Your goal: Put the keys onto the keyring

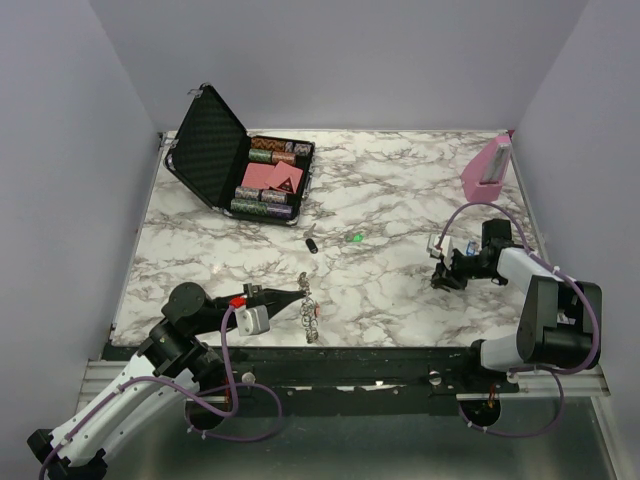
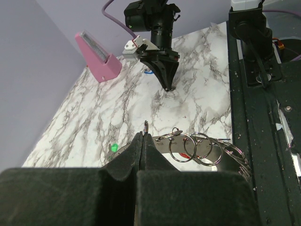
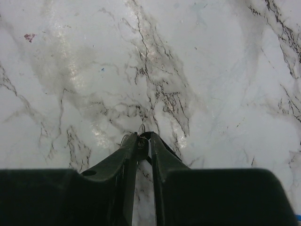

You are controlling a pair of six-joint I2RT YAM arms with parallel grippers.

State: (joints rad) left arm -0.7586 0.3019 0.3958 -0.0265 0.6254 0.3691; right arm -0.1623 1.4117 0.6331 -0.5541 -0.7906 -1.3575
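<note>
The keyring (image 1: 308, 315) is a metal bar with silvery rings along it near the table's front edge. In the left wrist view the keyring (image 2: 197, 148) shows a bit of red (image 2: 187, 155) through its rings. My left gripper (image 1: 303, 292) (image 2: 143, 134) is shut on that bar partway along. A green key (image 1: 357, 238) (image 2: 113, 148) and a black key (image 1: 312, 243) lie loose mid-table. My right gripper (image 1: 440, 280) (image 3: 143, 136) (image 2: 168, 87) points down at the marble, part open at a small dark key with a thin wire loop (image 3: 141, 128) at its tip.
An open black case (image 1: 215, 145) with poker chips and cards stands at the back left. A pink stand (image 1: 490, 170) (image 2: 99, 63) sits at the back right by the wall. The table's front edge and black rail (image 1: 380, 355) lie just below the keyring.
</note>
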